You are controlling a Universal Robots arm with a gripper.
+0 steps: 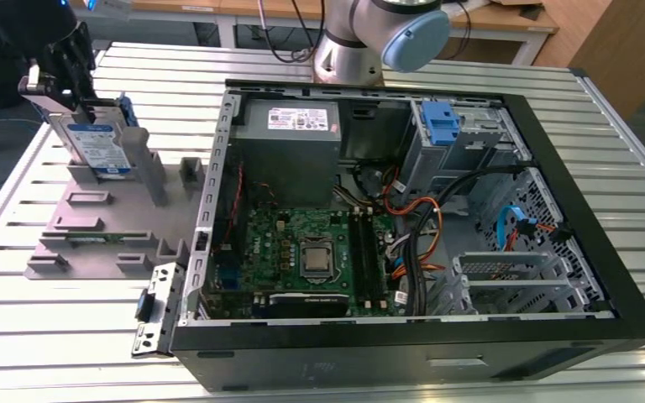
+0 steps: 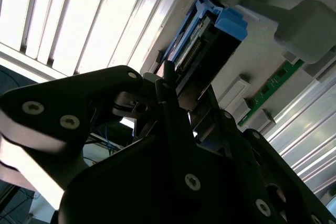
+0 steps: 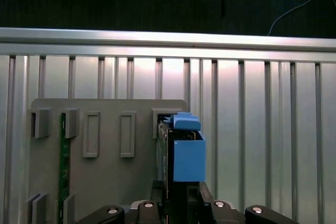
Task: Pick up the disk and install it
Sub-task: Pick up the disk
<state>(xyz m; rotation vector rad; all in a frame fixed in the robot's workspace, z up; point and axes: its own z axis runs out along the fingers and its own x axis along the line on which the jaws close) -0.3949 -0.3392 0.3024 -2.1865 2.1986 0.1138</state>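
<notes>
Ribbed aluminium table carried everything that we saw. At about ten o'clock in the exterior view, a grey holder plate lay on it, and the disk stood upright in a slot at the far end of this plate. The black gripper sat on the upper edge of the disk. In the first wrist view we saw the disk run down between the jaws of the gripper, and they looked closed on its two sides. A green memory stick lay in the holder. At three o'clock from the holder, the open computer case lay on its side, with a grey power-supply box inside and a blue clip at about three o'clock from that box. The arm rose at twelve o'clock.
</notes>
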